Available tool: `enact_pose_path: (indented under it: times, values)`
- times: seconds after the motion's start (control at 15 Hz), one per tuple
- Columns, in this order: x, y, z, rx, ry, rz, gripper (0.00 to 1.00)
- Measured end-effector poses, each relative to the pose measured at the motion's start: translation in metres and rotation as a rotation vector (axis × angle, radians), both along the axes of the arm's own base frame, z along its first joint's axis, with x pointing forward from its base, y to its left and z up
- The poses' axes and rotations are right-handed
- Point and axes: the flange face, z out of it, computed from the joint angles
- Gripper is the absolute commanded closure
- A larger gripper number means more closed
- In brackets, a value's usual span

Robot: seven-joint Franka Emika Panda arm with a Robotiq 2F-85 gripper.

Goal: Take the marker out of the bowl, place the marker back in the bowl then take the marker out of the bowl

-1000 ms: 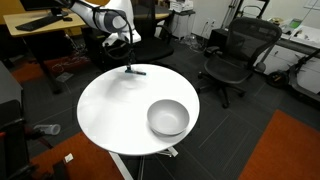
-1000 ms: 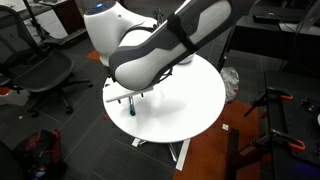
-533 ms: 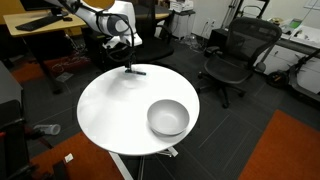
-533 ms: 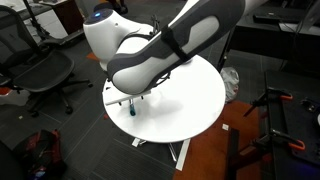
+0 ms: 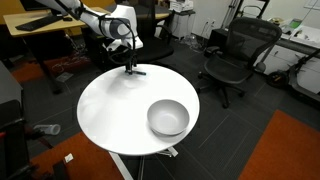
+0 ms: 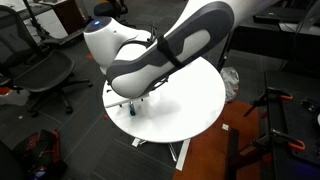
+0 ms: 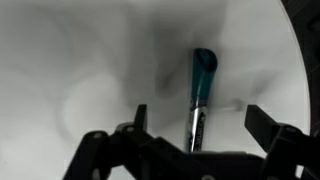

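Shows the marker point(image 5: 136, 71) lying flat on the round white table point(image 5: 105, 115), out of the bowl point(image 5: 168, 118) and close to the table's far edge in an exterior view. Places the white bowl upright on the same tabletop, well apart from the marker, toward the camera side. Catches the gripper point(image 5: 130, 60) low over the marker, at the end of the white arm point(image 5: 100, 18) reaching in from the desks behind. Reveals, in the wrist view, jaws spread wide with 1 dark finger point(image 7: 140, 120) on each side of the marker point(image 7: 202, 85), teal-blue end pointing away from the camera, barrel running back between them. Leaves unclear whether either fingertip touches the marker or the tabletop. Frames, in an exterior view, the arm's bulky white-and-black links point(image 6: 165, 55) across much of the table, with the marker point(image 6: 131, 108) showing just below them near the rim. Sets 2 black office chairs point(image 5: 235, 55) beyond the table, on dark carpet.
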Motion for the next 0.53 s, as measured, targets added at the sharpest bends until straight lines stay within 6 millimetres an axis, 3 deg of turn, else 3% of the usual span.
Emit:
enact_pose_path:
  times: [0.07,0.53]
  values:
    - [0.0006,-0.0003,-0.0022,-0.001,0.002,-0.001,0.26]
    - [0.0057,-0.002,-0.0096,-0.007,0.005,-0.004,0.8]
